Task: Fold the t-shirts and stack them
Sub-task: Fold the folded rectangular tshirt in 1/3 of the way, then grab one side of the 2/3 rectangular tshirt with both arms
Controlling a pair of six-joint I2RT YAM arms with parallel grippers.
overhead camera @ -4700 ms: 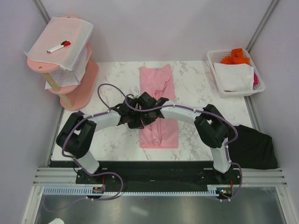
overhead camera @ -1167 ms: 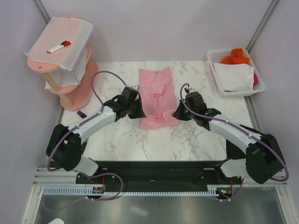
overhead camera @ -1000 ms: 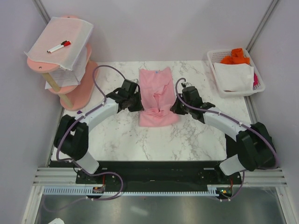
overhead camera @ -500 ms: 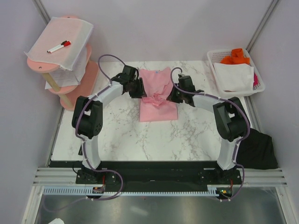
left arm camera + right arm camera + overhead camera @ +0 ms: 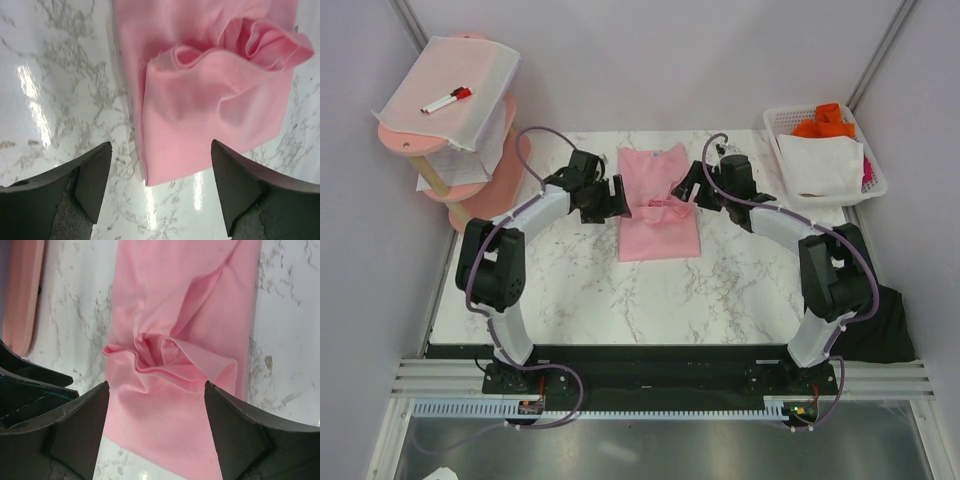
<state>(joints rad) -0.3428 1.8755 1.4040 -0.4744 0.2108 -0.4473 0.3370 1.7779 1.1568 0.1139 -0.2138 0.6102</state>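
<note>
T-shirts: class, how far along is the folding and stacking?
Done: the pink t-shirt lies as a narrow strip, its near end doubled up over it. In hand: that fold is rumpled at its edge; the left pincer and right pincer flank it, open, holding nothing. Left: the black t-shirt, heaped unfolded by the near right edge of the table, and the stacking.

Marker (image 5: 446, 100), pink shelf (image 5: 506, 178), white basket (image 5: 771, 128)

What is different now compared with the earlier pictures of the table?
Both arms carried the near hem of the pink shirt toward the far edge, so it is folded shorter. The left gripper and right gripper now stand open beside it; the hem lies released, bunched. The black shirt, basket and shelf stayed.
</note>
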